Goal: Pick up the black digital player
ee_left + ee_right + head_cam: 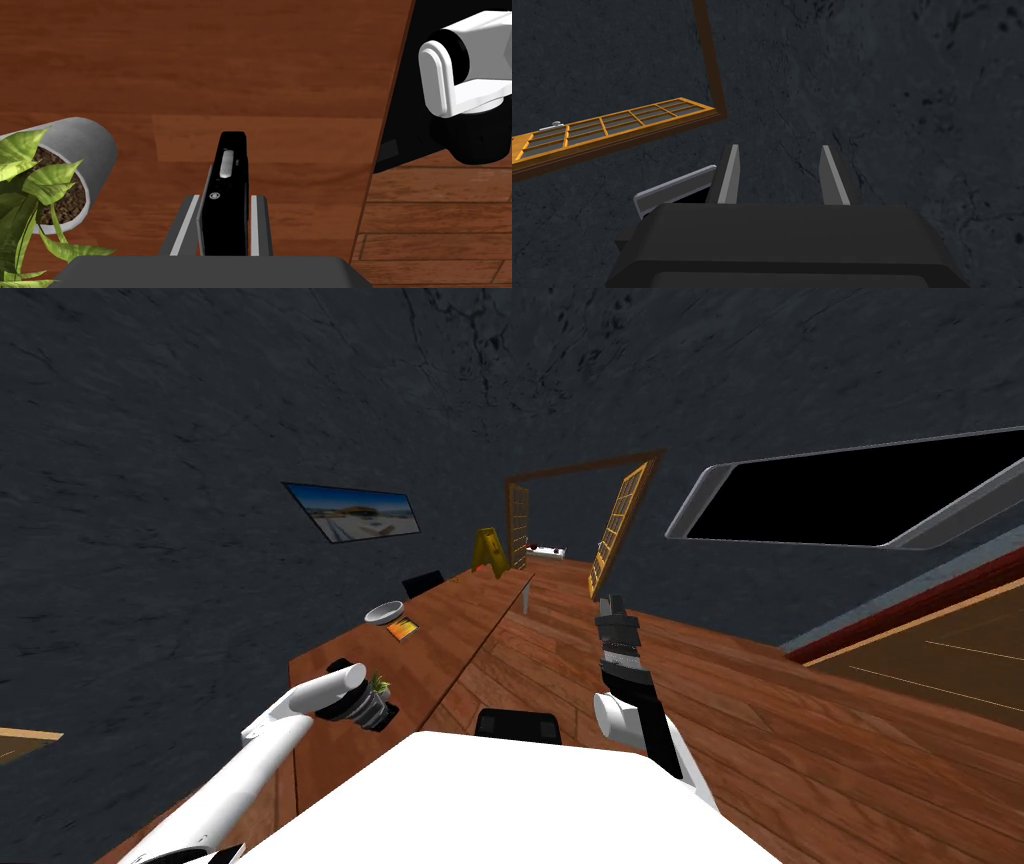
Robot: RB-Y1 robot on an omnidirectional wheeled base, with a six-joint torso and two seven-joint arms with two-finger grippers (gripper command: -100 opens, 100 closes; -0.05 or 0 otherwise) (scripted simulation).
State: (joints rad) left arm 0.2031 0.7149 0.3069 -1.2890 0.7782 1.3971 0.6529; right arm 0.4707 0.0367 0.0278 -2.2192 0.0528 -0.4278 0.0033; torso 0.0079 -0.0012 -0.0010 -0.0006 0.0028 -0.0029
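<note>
The black digital player (226, 200), a slim black slab with a small silver button on its edge, stands on edge between the two fingers of my left gripper (223, 200), which is shut on it above the brown wooden tabletop (200, 65). In the head view my left gripper (362, 708) hangs over the near end of the long wooden table (440, 633), close to a potted plant (380, 688). My right gripper (779, 172) is raised over the floor to the right of the table, its fingers open and holding nothing; in the head view that right gripper (610, 608) points away from me.
A grey pot with a green leafy plant (55, 175) stands right beside my left gripper. Farther along the table lie an orange book (403, 629), a grey bowl (384, 611) and a dark flat item (422, 582). The table edge (385, 130) runs close by, with wooden floor beyond.
</note>
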